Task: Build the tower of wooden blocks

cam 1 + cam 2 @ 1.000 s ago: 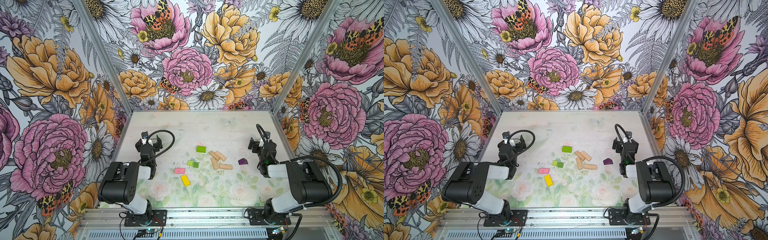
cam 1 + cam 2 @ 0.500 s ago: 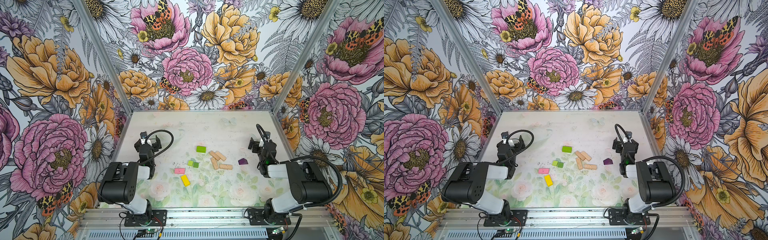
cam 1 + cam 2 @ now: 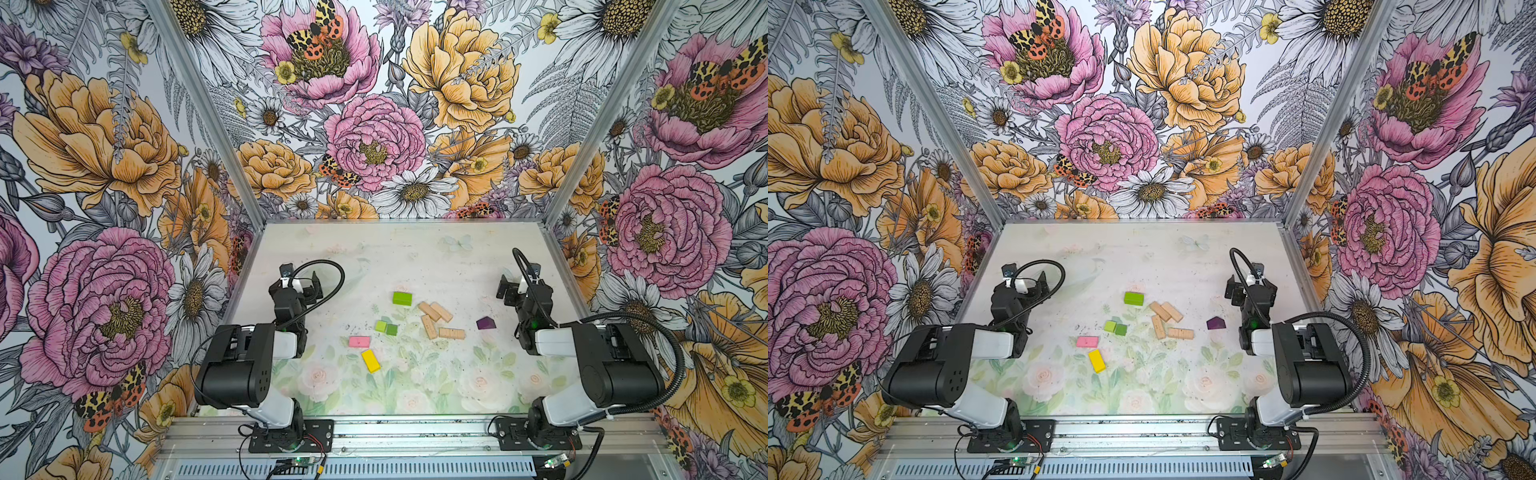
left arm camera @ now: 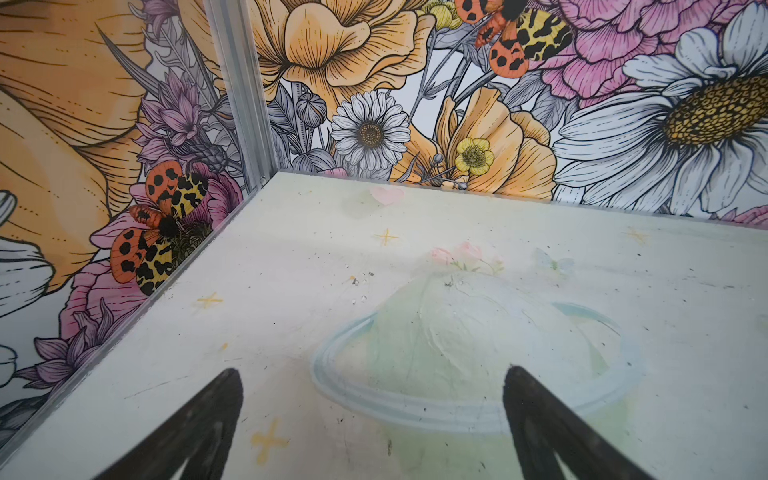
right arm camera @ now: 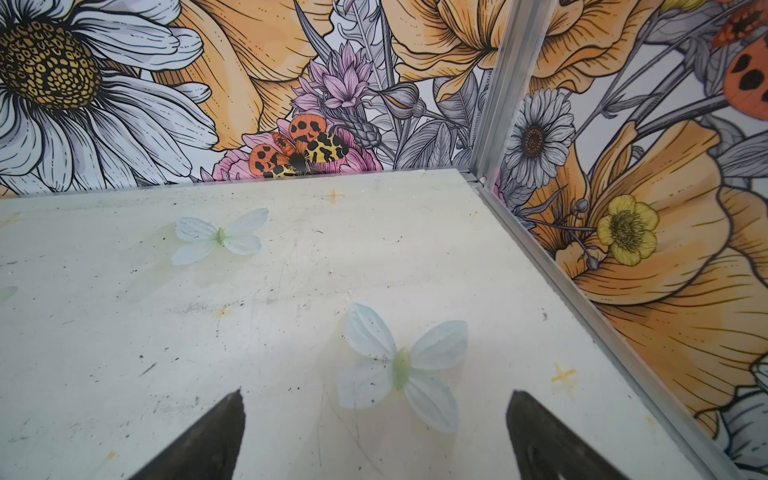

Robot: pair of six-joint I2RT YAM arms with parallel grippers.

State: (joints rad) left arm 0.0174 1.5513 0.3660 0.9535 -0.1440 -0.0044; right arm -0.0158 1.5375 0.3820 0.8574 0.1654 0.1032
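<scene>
The wooden blocks lie loose and flat on the table, none on top of another. In both top views I see a lime brick [image 3: 402, 298] [image 3: 1133, 298], several tan oblongs [image 3: 435, 321] [image 3: 1165, 311], two green cubes [image 3: 386, 328] [image 3: 1115, 327] side by side, a pink oblong [image 3: 359, 341], a yellow oblong [image 3: 370, 360] and a purple peaked piece [image 3: 485, 323] [image 3: 1216, 323]. My left gripper [image 3: 300, 283] [image 4: 372, 374] stands open and empty at the left, away from the blocks. My right gripper [image 3: 512, 287] [image 5: 374, 395] is open and empty at the right, beyond the purple piece.
Flower-patterned walls [image 3: 374, 137] close in the table [image 3: 415, 257] at the back and both sides, with metal posts in the corners. Both wrist views face bare tabletop toward the back corners. A metal rail [image 3: 415, 432] with the arm bases runs along the front.
The left gripper has shifted very slightly. The right arm and all the blocks are where they were.
</scene>
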